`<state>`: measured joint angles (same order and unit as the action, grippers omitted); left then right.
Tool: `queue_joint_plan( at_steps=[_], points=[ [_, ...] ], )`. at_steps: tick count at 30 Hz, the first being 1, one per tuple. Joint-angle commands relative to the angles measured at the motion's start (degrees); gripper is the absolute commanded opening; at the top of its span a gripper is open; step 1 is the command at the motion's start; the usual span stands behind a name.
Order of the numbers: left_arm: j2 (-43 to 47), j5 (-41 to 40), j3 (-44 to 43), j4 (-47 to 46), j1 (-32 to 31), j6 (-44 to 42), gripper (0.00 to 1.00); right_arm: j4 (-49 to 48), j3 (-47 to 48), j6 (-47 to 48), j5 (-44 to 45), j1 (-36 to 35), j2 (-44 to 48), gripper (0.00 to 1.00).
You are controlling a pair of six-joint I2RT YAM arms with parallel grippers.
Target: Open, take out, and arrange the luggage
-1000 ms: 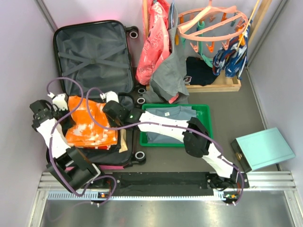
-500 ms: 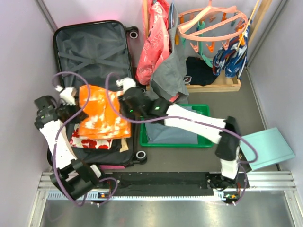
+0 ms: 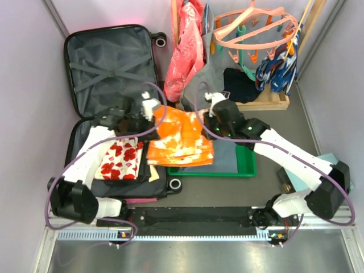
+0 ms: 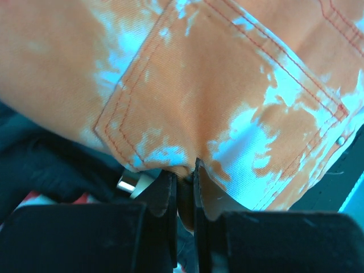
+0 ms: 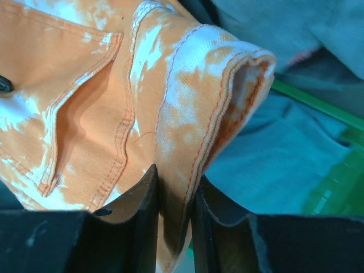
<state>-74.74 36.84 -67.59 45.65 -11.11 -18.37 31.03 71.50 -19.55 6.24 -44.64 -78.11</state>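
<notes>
Hot-pink hard-shell luggage, lying open flat at left, dark grey strapped lining (far half bare).

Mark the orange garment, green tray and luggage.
orange garment (image 3: 181, 139): top view, middle of cloth.
green tray (image 3: 227, 172): top view, near rim.
luggage (image 3: 111, 68): top view, grey lining, far half.

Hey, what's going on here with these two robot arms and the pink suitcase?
The two arms are unpacking the open luggage. The left hand and the right hand each pinch an edge of an orange bleached garment, which spans from the luggage's edge to over the green tray. A grey-blue garment lies in the tray, and a red floral garment lies in the luggage.
</notes>
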Motion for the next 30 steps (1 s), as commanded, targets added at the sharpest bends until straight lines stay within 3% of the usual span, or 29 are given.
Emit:
queue_joint_plan(
  at_steps=[1, 8, 15, 19, 20, 21, 22, 23, 24, 26, 30],
  points=[
    [-4.7, -4.67, -0.44, -3.72, -8.29, 2.19, 0.0, -2.29, -4.09, 7.68, 2.11, 7.02, 4.01, 0.0],
    [-10.68, -10.29, 1.15, -10.66, -19.63, 3.52, 0.0, -2.99, -9.8, 10.41, 3.77, 15.37, 3.75, 0.0],
    [-15.78, -18.64, 3.34, -14.62, -21.23, 0.01, 0.0, -4.92, -12.61, 11.02, 4.31, 17.48, -0.64, 0.0],
    [-20.17, -18.74, 1.68, -10.69, -21.32, -1.84, 0.02, -6.42, -12.88, 11.03, 7.54, 17.57, -3.89, 0.0],
    [-20.62, -18.3, 1.07, -9.62, -21.32, -2.54, 0.06, -6.33, -12.71, 11.03, 8.17, 17.66, -4.77, 0.03],
    [-20.88, -18.03, 0.45, -8.31, -21.32, -2.81, 0.23, -6.15, -12.27, 11.37, 8.26, 17.57, -5.56, 0.12],
    [-21.32, -18.03, -1.12, -6.99, -21.4, -3.16, 0.34, -6.07, -12.01, 11.38, 8.17, 17.57, -7.05, 0.43],
    [-21.24, -18.12, -1.83, -4.8, -21.41, -3.6, 0.44, -5.89, -11.83, 11.46, 8.17, 17.57, -7.5, 0.51],
    [-20.98, -18.99, -2.62, -4.43, -21.41, -3.6, 0.6, -5.8, -11.48, 11.55, 8.09, 17.66, -7.76, 0.54],
    [-19.22, -19.61, -2.89, -3.99, -21.32, -4.12, 0.66, -5.54, -11.3, 11.03, 9.75, 17.57, -6.89, 0.62],
    [-14.57, -18.91, -6.13, -1.71, -21.32, -4.83, 0.7, -3.43, -9.46, 7.35, 14.14, 17.57, -3.38, 0.63]
  ],
)
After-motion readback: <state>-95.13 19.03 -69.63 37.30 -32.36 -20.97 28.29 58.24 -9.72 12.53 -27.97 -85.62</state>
